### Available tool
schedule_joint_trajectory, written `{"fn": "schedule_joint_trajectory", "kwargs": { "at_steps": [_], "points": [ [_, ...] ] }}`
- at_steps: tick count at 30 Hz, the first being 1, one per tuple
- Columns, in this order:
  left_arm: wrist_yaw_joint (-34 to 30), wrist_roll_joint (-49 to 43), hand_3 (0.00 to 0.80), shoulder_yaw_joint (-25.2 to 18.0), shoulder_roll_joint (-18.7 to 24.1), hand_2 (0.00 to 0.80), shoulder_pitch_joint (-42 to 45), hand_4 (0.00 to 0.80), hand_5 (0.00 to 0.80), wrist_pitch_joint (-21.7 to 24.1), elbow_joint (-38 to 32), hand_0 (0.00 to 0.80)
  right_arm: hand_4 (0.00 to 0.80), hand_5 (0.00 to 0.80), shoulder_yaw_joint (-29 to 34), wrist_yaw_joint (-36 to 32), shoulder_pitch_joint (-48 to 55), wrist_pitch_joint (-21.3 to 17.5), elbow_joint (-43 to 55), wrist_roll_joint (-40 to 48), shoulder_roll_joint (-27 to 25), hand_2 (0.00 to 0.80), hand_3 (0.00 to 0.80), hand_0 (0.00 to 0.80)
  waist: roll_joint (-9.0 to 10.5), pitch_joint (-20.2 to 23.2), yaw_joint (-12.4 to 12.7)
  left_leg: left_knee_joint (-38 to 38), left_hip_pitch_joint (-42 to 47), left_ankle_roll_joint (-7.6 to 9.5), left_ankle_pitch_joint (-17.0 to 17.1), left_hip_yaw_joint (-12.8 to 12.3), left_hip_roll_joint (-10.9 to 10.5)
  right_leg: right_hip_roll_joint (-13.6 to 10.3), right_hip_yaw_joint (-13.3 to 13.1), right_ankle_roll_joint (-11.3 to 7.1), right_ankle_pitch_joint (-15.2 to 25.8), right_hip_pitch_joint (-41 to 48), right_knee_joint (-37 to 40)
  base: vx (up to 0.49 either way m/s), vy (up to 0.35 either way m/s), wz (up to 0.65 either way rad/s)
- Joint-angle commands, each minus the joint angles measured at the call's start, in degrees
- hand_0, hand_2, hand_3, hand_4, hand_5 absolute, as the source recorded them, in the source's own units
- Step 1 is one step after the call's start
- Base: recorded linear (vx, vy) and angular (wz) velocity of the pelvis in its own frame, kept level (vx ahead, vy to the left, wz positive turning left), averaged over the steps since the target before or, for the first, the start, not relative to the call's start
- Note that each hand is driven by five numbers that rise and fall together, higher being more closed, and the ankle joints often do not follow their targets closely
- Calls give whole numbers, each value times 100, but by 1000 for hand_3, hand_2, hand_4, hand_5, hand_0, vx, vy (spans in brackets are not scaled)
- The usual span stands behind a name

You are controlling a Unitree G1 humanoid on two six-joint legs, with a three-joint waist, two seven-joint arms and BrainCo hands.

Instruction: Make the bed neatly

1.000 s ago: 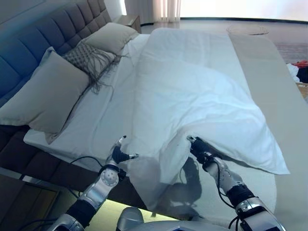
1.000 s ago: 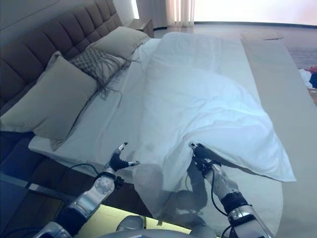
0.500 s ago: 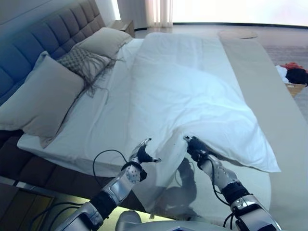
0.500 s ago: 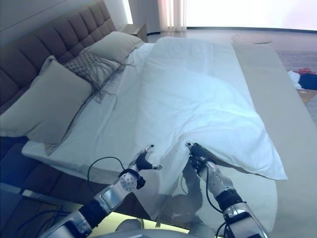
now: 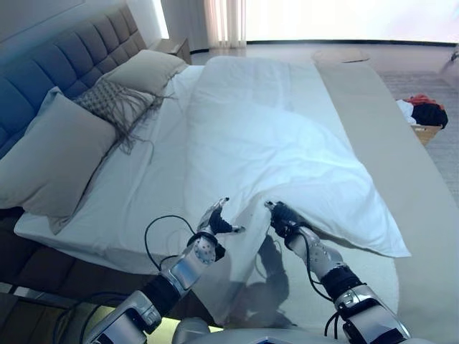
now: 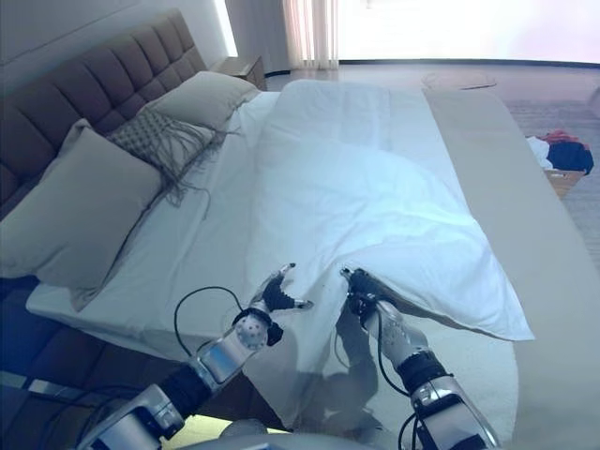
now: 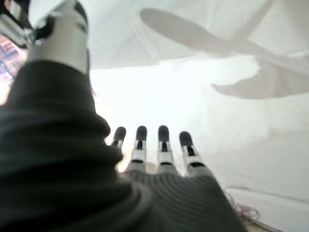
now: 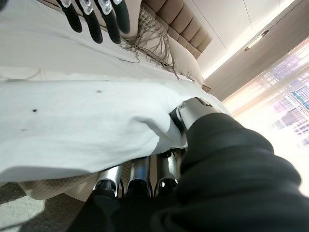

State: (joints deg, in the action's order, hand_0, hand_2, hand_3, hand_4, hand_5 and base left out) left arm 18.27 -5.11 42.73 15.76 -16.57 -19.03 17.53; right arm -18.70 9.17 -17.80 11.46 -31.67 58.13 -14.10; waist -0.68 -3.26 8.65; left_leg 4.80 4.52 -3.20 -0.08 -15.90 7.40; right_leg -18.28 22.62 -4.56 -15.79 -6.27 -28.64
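This is a bedroom in a home. A wide bed [image 5: 143, 193] fills most of the view, covered by a white sheet and a rumpled white duvet [image 5: 287, 150], with a beige runner [image 5: 401, 179] along its foot side. A tufted upholstered headboard [image 5: 64, 64] backs it, and grey pillows [image 5: 50, 158] and a fringed knitted cushion [image 5: 107, 104] lean against it. A wooden nightstand [image 6: 246, 67] stands by the headboard's far end, sheer curtains [image 5: 226, 21] hang at a bright window beyond, and clothes lie in a basket [image 5: 423, 118] on the floor.

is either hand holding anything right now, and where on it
The right hand pinches the white duvet at its near edge, fingers under the fabric. The left hand is open and holds nothing.
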Motion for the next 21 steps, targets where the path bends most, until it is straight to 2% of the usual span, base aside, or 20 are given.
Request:
{"fn": "schedule_joint_trajectory", "kwargs": {
  "at_steps": [1, 8, 15, 21],
  "points": [
    [30, -533, 0, 207, 25, 0, -619, 0, 0, 295, -192, 0, 800, 800, 31, -237, -1223, -127, 402, -26, 473, 800, 800, 800, 254, -269, -21, 107, -72, -32, -230, 114, 57, -376, 415, -927, 2597, 962, 2838, 55, -5, 4],
    [32, -468, 0, 409, -59, 0, -569, 0, 0, 84, 34, 0, 800, 800, -155, -106, -1299, 10, 884, 91, 513, 800, 800, 800, 215, -417, -92, 233, -255, -51, -218, 174, 79, -370, 327, -944, 2615, 802, 2815, 1, -20, -1],
    [767, 161, 0, 596, -343, 0, -632, 0, 0, 83, 315, 0, 800, 800, -366, 132, -1526, -126, 1188, -67, 580, 800, 800, 800, 226, -579, -73, 317, -455, -110, -138, 168, 207, -304, 306, -939, 2664, 688, 2884, -55, -84, -12],
    [886, 71, 0, 552, -343, 0, -532, 0, 0, 30, 470, 0, 800, 800, -477, 132, -1593, -262, 1211, -5, 660, 800, 800, 800, 268, -619, 16, 257, -421, -148, -62, 213, 285, -268, 389, -891, 2632, 759, 2873, 1, -49, -7]
  ]
}}
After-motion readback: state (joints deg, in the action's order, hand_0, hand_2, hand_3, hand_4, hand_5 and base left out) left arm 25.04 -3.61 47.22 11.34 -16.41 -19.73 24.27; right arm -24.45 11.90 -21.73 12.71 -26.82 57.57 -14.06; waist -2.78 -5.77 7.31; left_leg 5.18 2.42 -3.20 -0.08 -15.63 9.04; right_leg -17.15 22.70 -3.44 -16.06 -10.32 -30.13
